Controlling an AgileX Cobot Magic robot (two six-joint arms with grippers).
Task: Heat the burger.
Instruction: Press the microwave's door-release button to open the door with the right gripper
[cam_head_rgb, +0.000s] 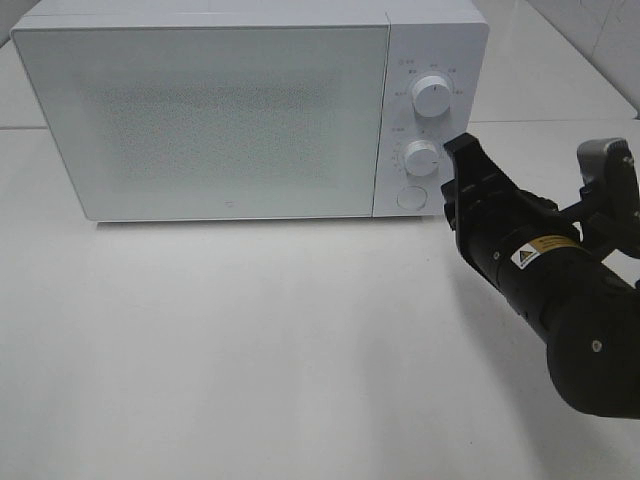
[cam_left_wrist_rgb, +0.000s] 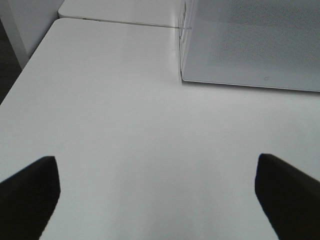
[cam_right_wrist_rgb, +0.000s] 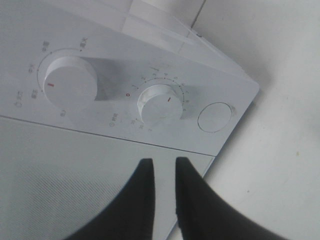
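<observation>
Exterior high view: a white microwave (cam_head_rgb: 200, 110) stands on the white table (cam_head_rgb: 250, 350) with its frosted door closed. The right gripper (cam_head_rgb: 463, 148) sits just beside the lower knob (cam_head_rgb: 421, 158) on the control panel, below the upper knob (cam_head_rgb: 432, 95) and above the round button (cam_head_rgb: 410, 196); whether it touches the knob cannot be told from here. The burger is visible in no view, and the door panel hides the oven's inside. Left wrist view: this is the only view that shows the left gripper (cam_left_wrist_rgb: 156, 165). Its fingers (cam_left_wrist_rgb: 30, 195) are spread wide over bare table, holding nothing, with the microwave's corner (cam_left_wrist_rgb: 250, 45) well apart from it. Right wrist view: close detail the high camera lacks. The right gripper's fingers (cam_right_wrist_rgb: 142, 195) are drawn almost together, leaving a narrow slit and pinching nothing. They stand clear of the lower knob (cam_right_wrist_rgb: 160, 104), whose dark mark sits past the zero.
</observation>
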